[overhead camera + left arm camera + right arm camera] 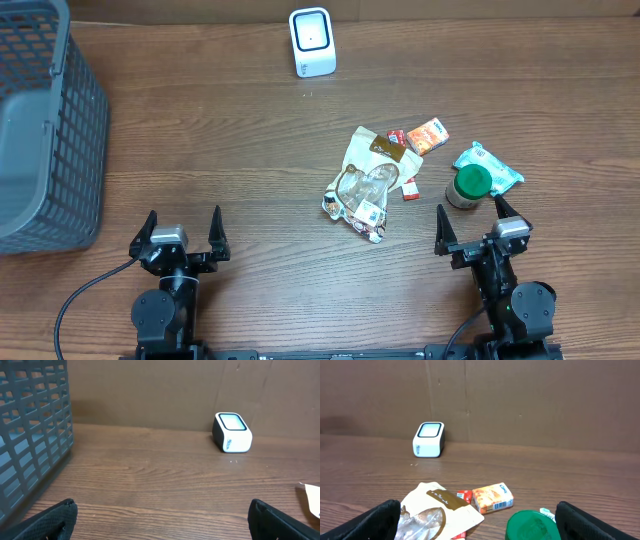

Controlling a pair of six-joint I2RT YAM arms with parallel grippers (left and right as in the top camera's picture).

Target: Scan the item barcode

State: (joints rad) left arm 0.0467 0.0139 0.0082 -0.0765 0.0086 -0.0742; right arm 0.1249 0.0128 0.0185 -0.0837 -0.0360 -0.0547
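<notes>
1. Two grippers sit at the near edge of the table [250, 150], each with its jaws spread wide and nothing between them.
2. On the near left is the left gripper [184, 216], with a black cable [85, 290] curving away from its base. In its wrist view the dark fingertips [45, 520] frame only bare wood.
3. On the near right is the right gripper [469, 210], well above the table and touching none of the goods.
4. Just ahead of the right gripper stands a green-lidded jar [468, 185], lid up. From overhead it sits in line with the gap between the fingers.
5. Touching the jar on its far right side lies a teal packet [495, 166], flat on the wood.
6. Left of the jar lies a crumpled clear bag [368, 185] with a cream and brown label. A small red packet [409, 187] lies at its right edge.
7. Beyond the bag is a small orange box [428, 134], lying flat and tilted, with the other end of the red packet [397, 137] just beside it on the left.
8. A barcode shows on the orange box.
9. Well apart from the pile, at the far centre of the table, the white barcode scanner [311, 42] stands upright. It is close to the brown cardboard wall [520, 400].
10. Along the far left, a grey mesh basket [45, 150] stands on the table, well clear of both arms.
</notes>
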